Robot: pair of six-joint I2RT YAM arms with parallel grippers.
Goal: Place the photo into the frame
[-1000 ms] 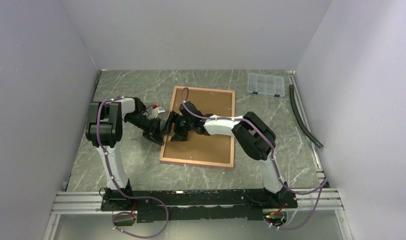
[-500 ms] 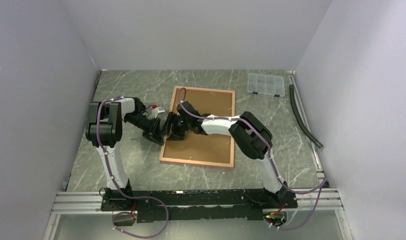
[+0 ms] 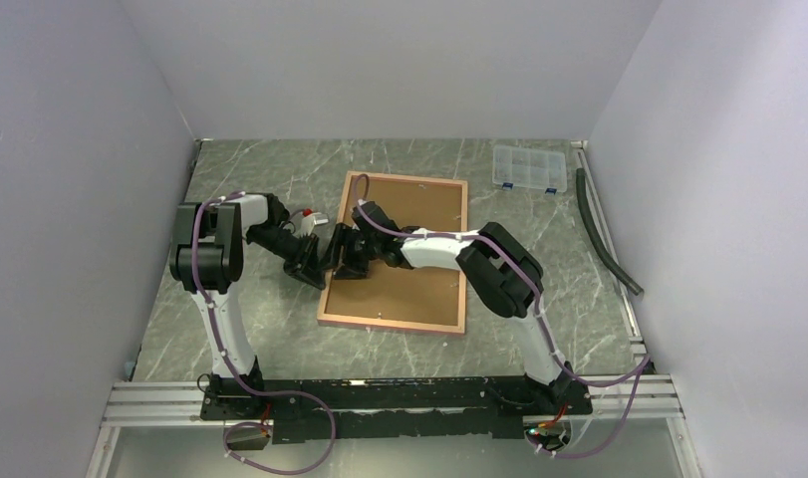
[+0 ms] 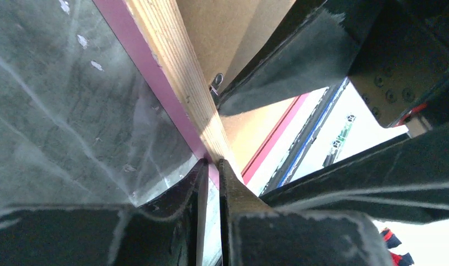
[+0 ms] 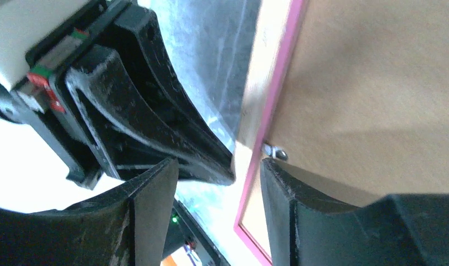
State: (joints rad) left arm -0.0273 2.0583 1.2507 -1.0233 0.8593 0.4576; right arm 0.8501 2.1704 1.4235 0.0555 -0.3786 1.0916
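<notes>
The frame (image 3: 390,322) lies with its tan reverse up on the marble table, a brown backing board (image 3: 419,294) set in it. The photo is hidden. My left gripper (image 3: 327,254) is shut on the frame's left rail (image 4: 172,61); its fingertips (image 4: 228,177) pinch the pink edge. My right gripper (image 3: 352,261) reaches in from the right and hovers open over the same rail, jaws astride the pink edge (image 5: 272,105). One finger (image 5: 277,188) rests by a small metal tab (image 5: 274,152) on the backing board; the other (image 5: 155,194) is beside the left gripper's finger.
A clear plastic compartment box (image 3: 527,167) sits at the back right. A dark hose (image 3: 604,234) lies along the right wall. Grey walls close in the table on three sides. Bare marble (image 3: 260,169) shows at the back left.
My right gripper has shifted a little left toward the frame's left rail and narrowed its jaws. The left gripper and the frame stay where they were.
</notes>
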